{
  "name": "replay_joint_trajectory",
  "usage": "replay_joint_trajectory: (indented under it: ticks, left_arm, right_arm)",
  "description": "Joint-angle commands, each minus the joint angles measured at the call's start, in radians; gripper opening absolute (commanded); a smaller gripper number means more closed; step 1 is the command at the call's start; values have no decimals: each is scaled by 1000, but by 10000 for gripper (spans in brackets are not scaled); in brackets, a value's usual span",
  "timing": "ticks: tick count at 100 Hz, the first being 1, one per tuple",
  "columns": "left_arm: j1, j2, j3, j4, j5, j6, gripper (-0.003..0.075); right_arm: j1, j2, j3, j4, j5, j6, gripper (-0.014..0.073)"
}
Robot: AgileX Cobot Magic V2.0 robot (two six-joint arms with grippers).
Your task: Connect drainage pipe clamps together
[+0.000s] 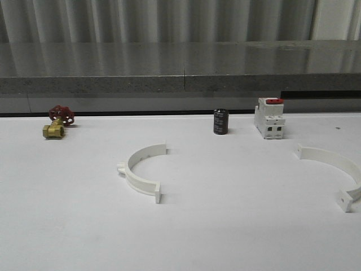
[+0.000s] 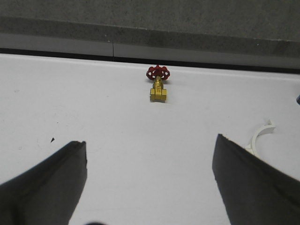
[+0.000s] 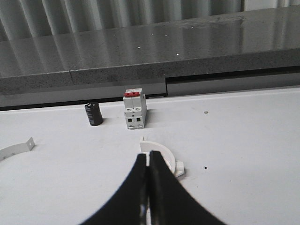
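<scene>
Clamp halves well apart on the desk, neither one held.

Left clamp lies mid-desk, its opening turned toward the right side; right clamp lies near the desk's right edge, running partly out of the front view. Left gripper stands wide, nothing between its fingers, with the left clamp just beside one finger. Right gripper is closed, fingers pressed together and empty, the right clamp just beyond its tips. Risks, as judged: the closed right gripper must open before descent, or it will shove the light band toward the desk edge. A pinch on the thin curved wall may let it swivel, so the end tabs meet skewed. The breaker and capacitor stand near the right clamp's path; the valve is well clear.
</scene>
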Motion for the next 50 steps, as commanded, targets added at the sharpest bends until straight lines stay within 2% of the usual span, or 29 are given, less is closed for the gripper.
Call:
replay_joint_trajectory:
  ticks: [1, 10, 17, 26, 46, 50]
  left_arm:
    - [2, -88, 11, -7, -44, 1, 545]
    - [2, -171, 43, -7, -36, 1, 541]
    - [2, -222, 63, -7, -32, 1, 494]
    - [2, -265, 74, -7, -20, 1, 367]
    - [2, -287, 81, -3, -18, 1, -11]
    - [2, -287, 84, -3, -18, 1, -20]
  right_arm:
    - [0, 9, -17, -10, -72, -9, -67]
    - [0, 9, -17, -10, -72, -9, -67]
    - [0, 9, -17, -10, -72, -9, -67]
    - [0, 9, -17, -10, -75, -9, -67]
    - [0, 9, -17, -10, -164, -9, -67]
    - [0, 9, -18, -10, -191, -9, -67]
